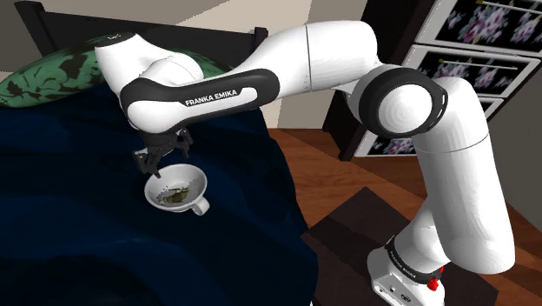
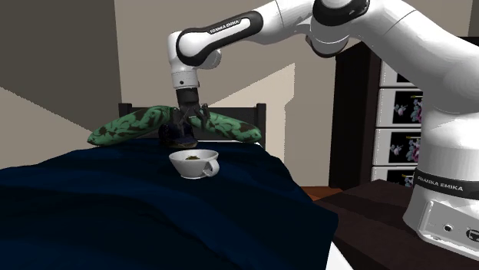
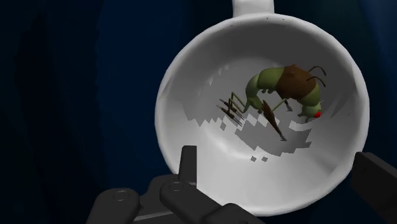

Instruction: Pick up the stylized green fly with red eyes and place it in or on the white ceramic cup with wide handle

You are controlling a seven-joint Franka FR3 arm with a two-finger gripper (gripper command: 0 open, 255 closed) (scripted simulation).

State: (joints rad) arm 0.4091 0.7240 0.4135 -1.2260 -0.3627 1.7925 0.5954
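Tool [image 3: 280, 162] wide open: both black fingers [image 3: 188, 167] stand well apart w/ nothing gripped btwn them. It hangs just above the white cup [image 3: 170, 95], pointing down into it. In the wrist view one finger shows over the cup's rim, the other just past its outer edge.

Fly [image 3: 287, 88] lies inside the cup, on the bottom. It has a green curved body, brown back, thin dark legs and a red eye spot at one end, and it touches neither finger. The handle [image 3: 254, 6] sits on the side of the cup far from my fingers.

Shoulder view: tool [image 1: 165, 158] is over the cup [image 1: 201, 182], w/ my forearm reaching toward that view's left. The fly [image 1: 174, 196] shows as a dark greenish smudge in the bowl. Cup stands upright on the bed [image 1: 78, 217], on its dark blue cover, well in from the bed's right edge in that view, handle turned to the near right. A green patterned pillow [image 1: 43, 78] lies at the far end by a dark headboard [image 1: 52, 30]. Wood floor [image 1: 330, 165] lies right of the bed, and my stand [image 1: 408, 274] is at lower right.

Second exterior view: tool [image 2: 190, 123] is directly above the cup [image 2: 188, 170], apart from it, and the fly [image 2: 191, 156] just shows inside the rim. Pillow lies behind. A dark cabinet [image 2: 370, 123] w/ flower pictures stands at that view's right, behind my arm.
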